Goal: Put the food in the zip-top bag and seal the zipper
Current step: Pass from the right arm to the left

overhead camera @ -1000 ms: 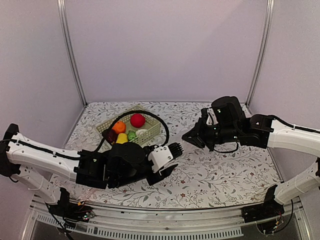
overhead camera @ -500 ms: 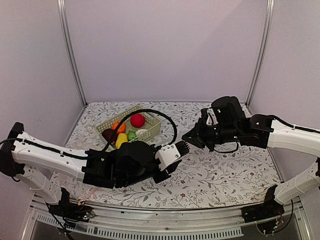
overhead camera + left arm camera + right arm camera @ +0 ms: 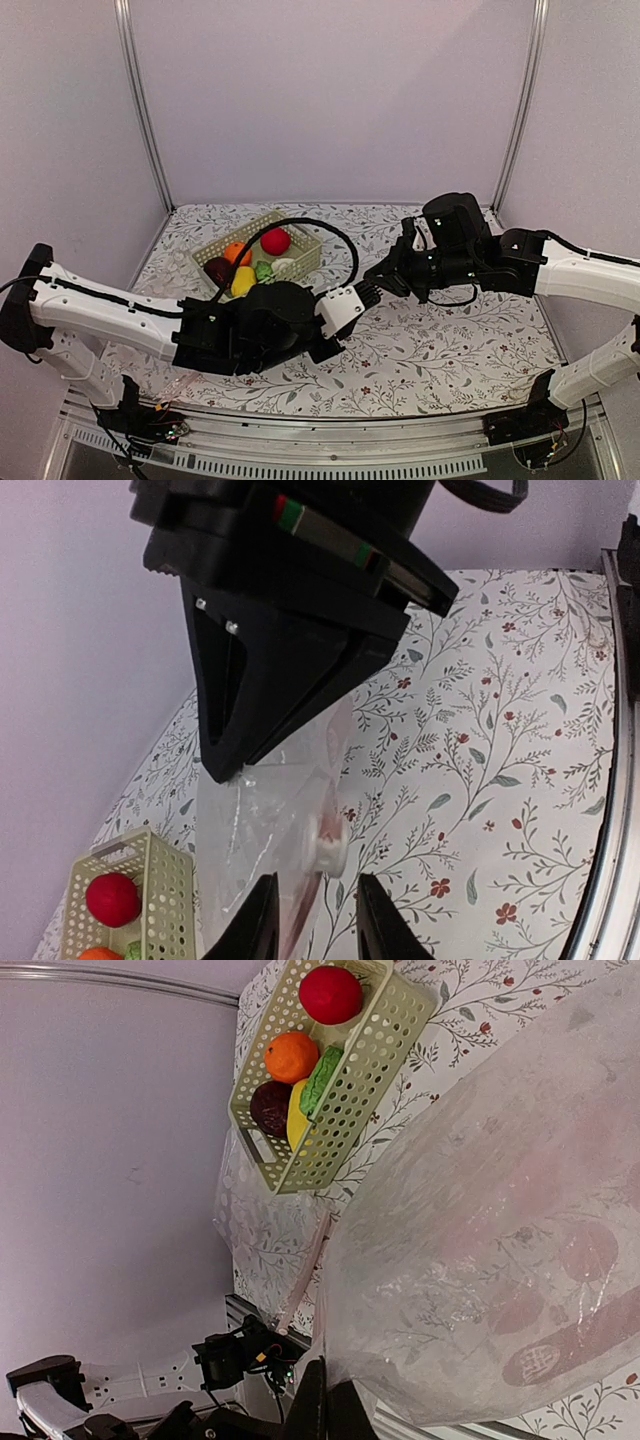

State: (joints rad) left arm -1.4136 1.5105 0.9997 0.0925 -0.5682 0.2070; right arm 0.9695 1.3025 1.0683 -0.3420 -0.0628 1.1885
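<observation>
My right gripper [image 3: 380, 274] [image 3: 325, 1408] hovers over the table's middle, shut on an edge of the clear zip-top bag [image 3: 500, 1220] [image 3: 250, 820], which hangs below it. The pink zipper [image 3: 325, 810] with its white slider [image 3: 328, 842] runs down between the fingers of my left gripper [image 3: 315, 925] [image 3: 367, 292]. Those jaws stand apart, one on each side of the strip, below the slider. The food lies in the green basket [image 3: 300, 250]: red ball [image 3: 275, 240], orange [image 3: 237, 253], yellow [image 3: 243, 281], maroon [image 3: 217, 270], green [image 3: 263, 270] and white [image 3: 285, 265].
The basket [image 3: 385, 1040] sits at the back left of the flowered table, behind my left arm [image 3: 120, 315]. A black cable [image 3: 335, 240] loops over it. The table's metal front rail [image 3: 610, 810] shows in the left wrist view.
My left arm has reached rightward toward the right gripper, and its jaws have narrowed around the zipper strip. The right arm and basket have stayed still.
</observation>
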